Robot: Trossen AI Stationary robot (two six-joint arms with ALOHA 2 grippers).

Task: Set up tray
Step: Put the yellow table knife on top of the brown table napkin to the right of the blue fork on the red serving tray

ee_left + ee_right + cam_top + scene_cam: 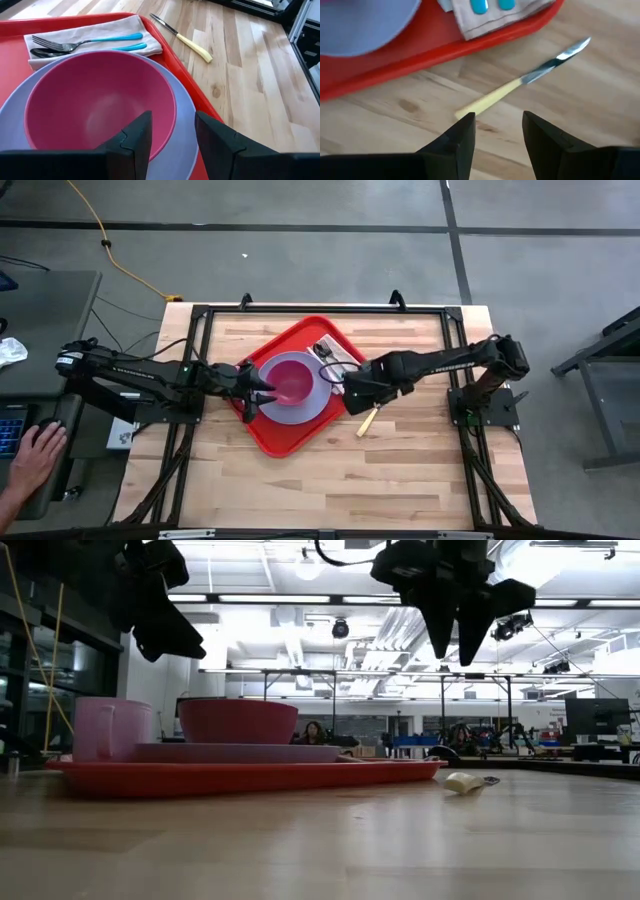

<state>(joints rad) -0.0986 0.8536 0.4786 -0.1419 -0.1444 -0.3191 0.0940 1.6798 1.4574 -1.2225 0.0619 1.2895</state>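
Resting on the glossy red tray: round lavender plate

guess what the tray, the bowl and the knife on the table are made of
Tray: likely plastic, a smooth red moulded rim with soft sheen.
Bowl: probably plastic or melamine, even matte pink.
Knife: shiny metal blade; cream handle, possibly plastic.

Both arms reach inward, left gripper and right gripper fingers apart.
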